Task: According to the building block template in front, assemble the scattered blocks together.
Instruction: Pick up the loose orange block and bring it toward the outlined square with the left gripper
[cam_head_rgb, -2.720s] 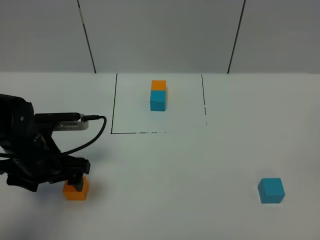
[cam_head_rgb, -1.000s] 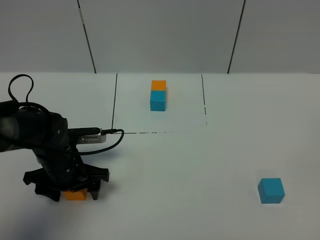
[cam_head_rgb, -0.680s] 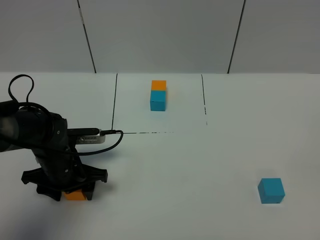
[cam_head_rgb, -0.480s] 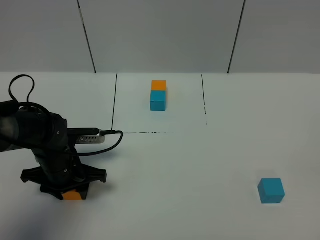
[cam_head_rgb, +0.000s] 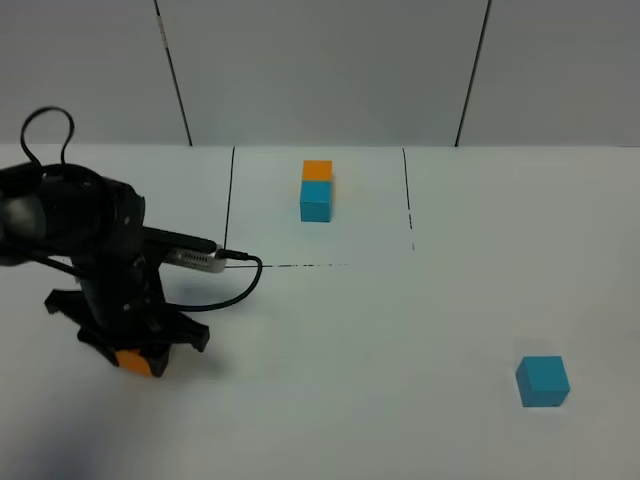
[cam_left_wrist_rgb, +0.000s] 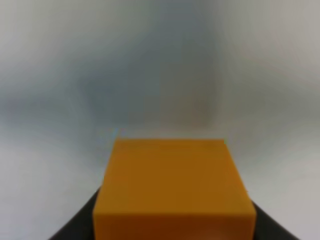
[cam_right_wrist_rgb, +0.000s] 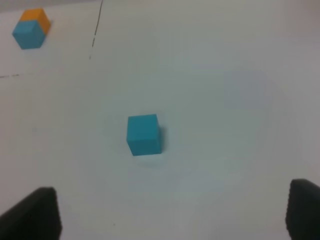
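Orange block (cam_head_rgb: 131, 362) clamped in the left gripper (cam_head_rgb: 137, 352), at the near left of the table (cam_head_rgb: 360, 340).
Dark fingers (cam_left_wrist_rgb: 75, 227) press on two sides of the block; whether it touches the table, I cannot tell. Cyan block (cam_head_rgb: 543, 381) lies alone at the near right, well apart. Right gripper (cam_right_wrist_rgb: 175, 220) is away from it, jaws spread wide, holding nothing. Far behind, between two black lines (cam_head_rgb: 229, 205), stands the template (cam_head_rgb: 317, 190): an orange cube touching a cyan one, orange on the far side.
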